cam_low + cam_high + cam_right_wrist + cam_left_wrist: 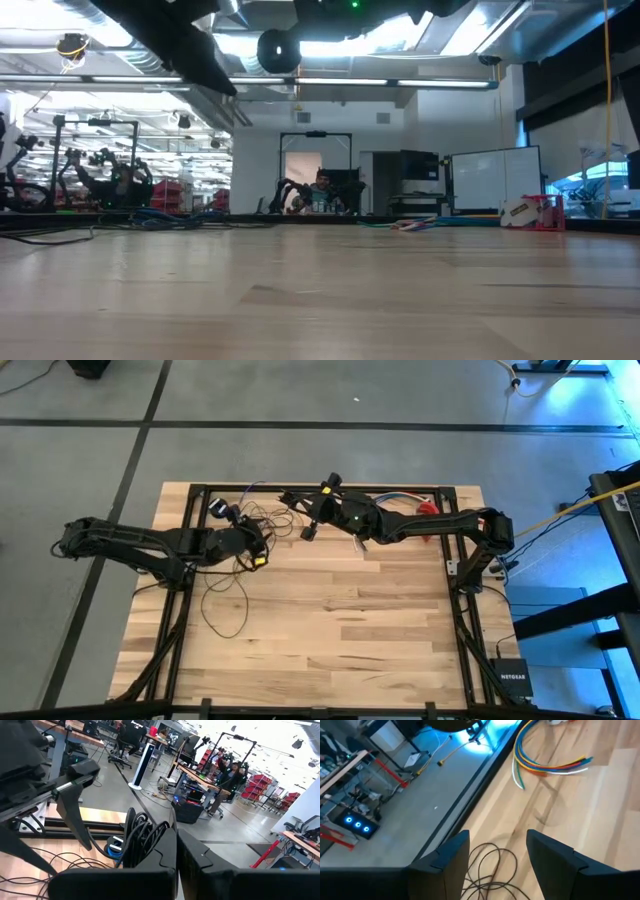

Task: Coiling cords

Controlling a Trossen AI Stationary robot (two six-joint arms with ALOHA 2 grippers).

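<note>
The cords are a thin dark wire in many loops [245,518] on the far left part of the wooden table, with one big loop [222,605] trailing toward the near edge. My right gripper [290,497] reaches in level from the right, shut on a bunch of loops [137,827] held above the table. My left gripper [497,837] is open and hovers tilted down over slack loops [490,867] lying on the wood, touching none of them. It stands just left of the right gripper [260,545]. The left gripper's open fingers [75,805] also show in the right wrist view. My right gripper pinches several strands of the coil [161,827] between its two shut fingers, at the side of the bunched loops. The fingers come in level from the table's right. The bunch arches up beside the fingers, and slack strands [75,867] trail from it down to the table.
A short bundle of multicoloured wires [545,765] lies near the far edge behind the right arm, with a red thing [428,510] beside it. A black metal frame [300,487] rims the table. A yellow cable [560,515] runs off to the right. Bare wood [350,630] fills the near half.
</note>
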